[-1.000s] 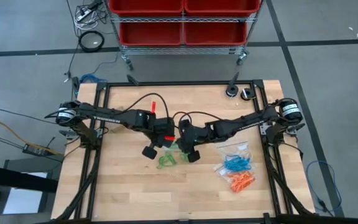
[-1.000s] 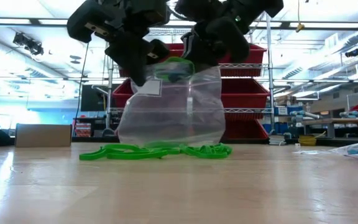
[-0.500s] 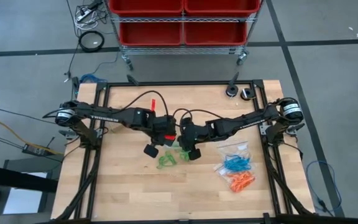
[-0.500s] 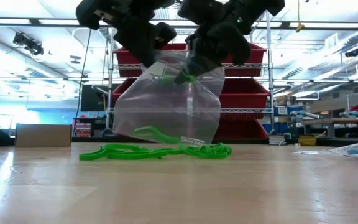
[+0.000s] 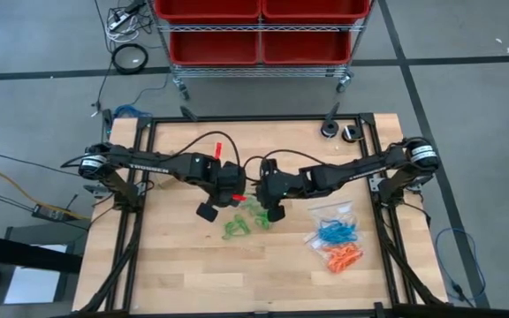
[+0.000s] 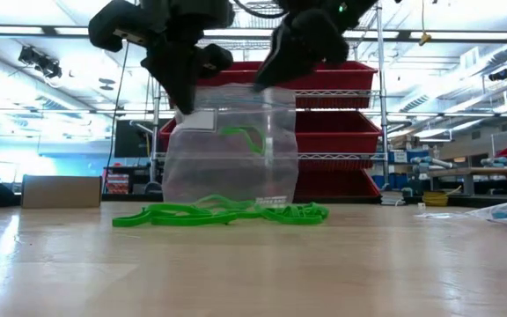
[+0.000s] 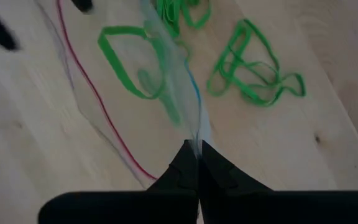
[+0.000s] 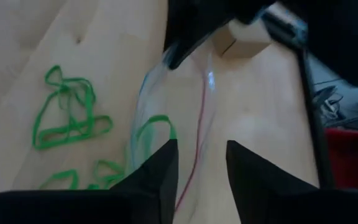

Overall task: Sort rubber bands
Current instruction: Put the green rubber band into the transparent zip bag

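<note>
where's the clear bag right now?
Mid-table in the high view, the clear bag hangs upright from the left tool, its bottom near the loose green rubber bands; the open right tool is just above.

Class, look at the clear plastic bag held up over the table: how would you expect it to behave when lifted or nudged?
Probably floppy: the clear plastic bag hangs slack from the left end effector, pinched shut on its edge. Likely very light, since one corner pinch holds it up. It may sway or fold easily; the green band inside could shift about.
</note>
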